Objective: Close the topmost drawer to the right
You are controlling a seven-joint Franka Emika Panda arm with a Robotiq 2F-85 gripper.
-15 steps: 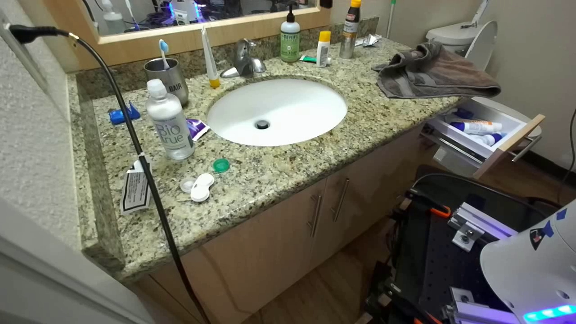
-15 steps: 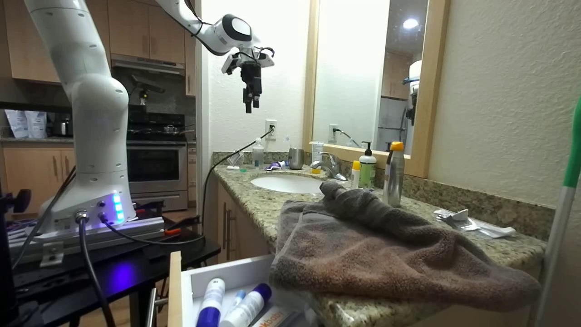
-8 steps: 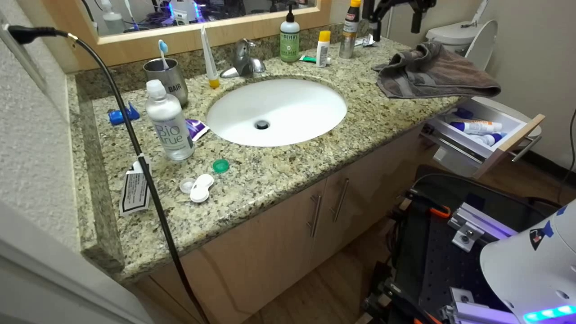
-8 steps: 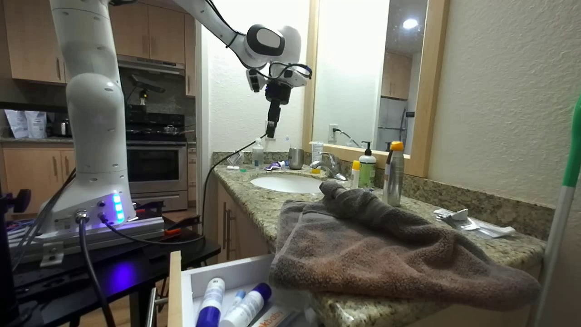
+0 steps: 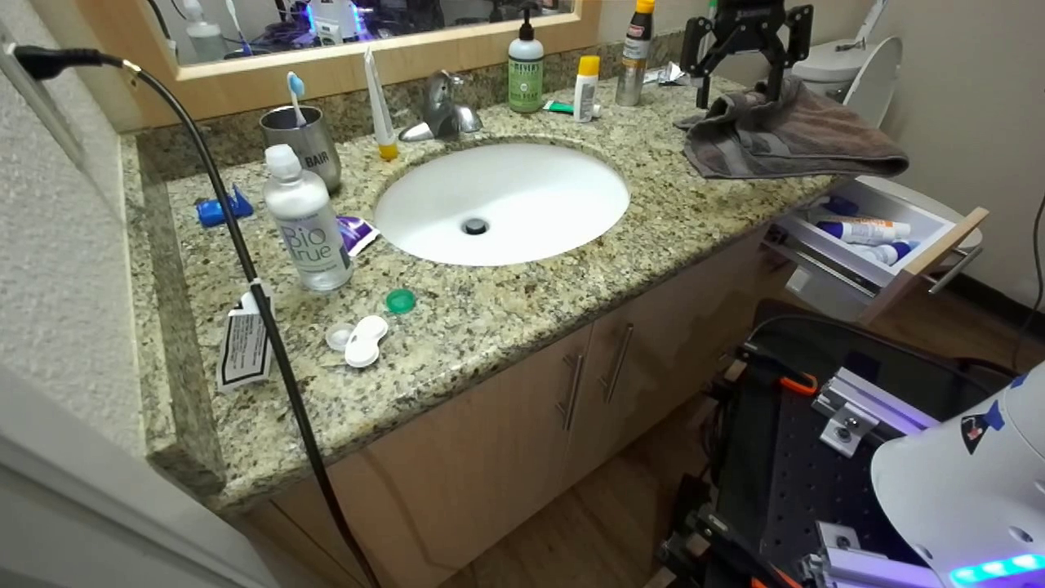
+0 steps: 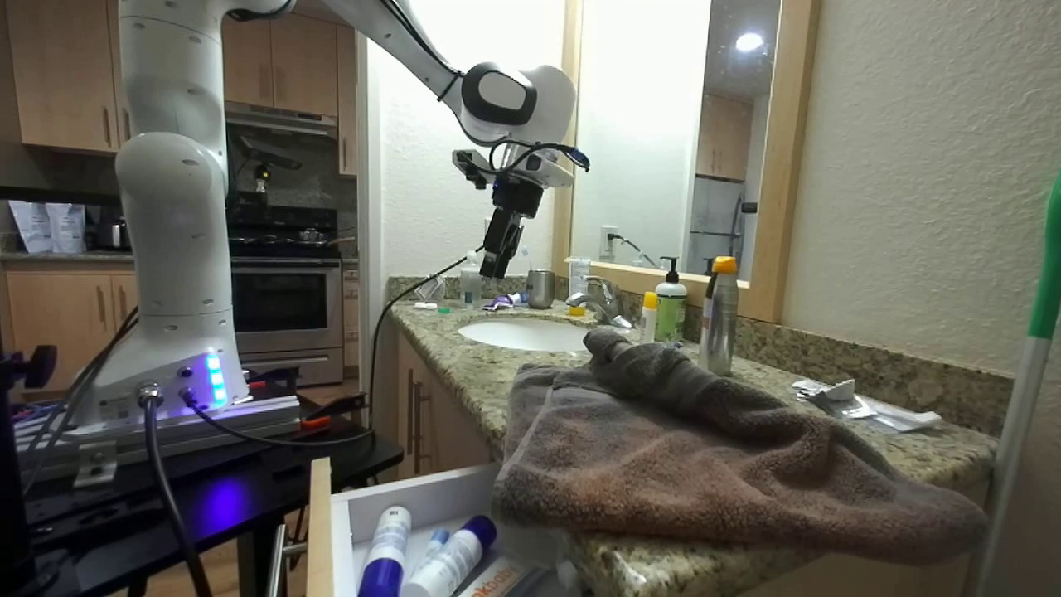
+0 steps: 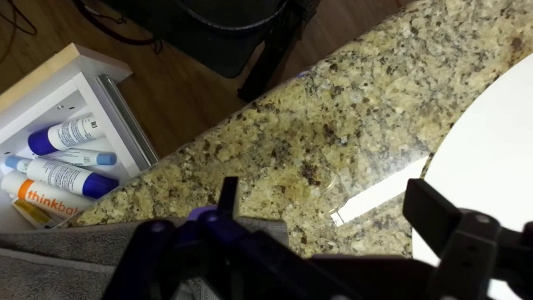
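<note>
The drawer (image 5: 929, 251) stands pulled open under the counter's end, with a wooden front and white walls. It shows in both exterior views (image 6: 414, 491) and in the wrist view (image 7: 89, 89). Tubes (image 7: 62, 177) lie inside. Its metal handle (image 5: 957, 269) is on the outer face and is hidden in the wrist view. My gripper (image 5: 737, 94) is open and empty above the counter, also visible in an exterior view (image 6: 496, 269). In the wrist view its fingers (image 7: 322, 187) are wide apart over the granite, with the drawer off to the left. Gripper and drawer are apart.
A grey-brown towel (image 5: 792, 135) lies on the counter (image 5: 686, 220) and hangs over its end beside the drawer. A tall spray bottle (image 6: 719, 323), soap bottle (image 6: 670, 311) and faucet (image 6: 605, 303) stand along the back. The robot's black table (image 5: 784, 457) is near the drawer front.
My gripper has come down toward the counter and entered the upper right of an exterior view, where it was out of sight. It has turned and tilted. The drawer has not moved.
</note>
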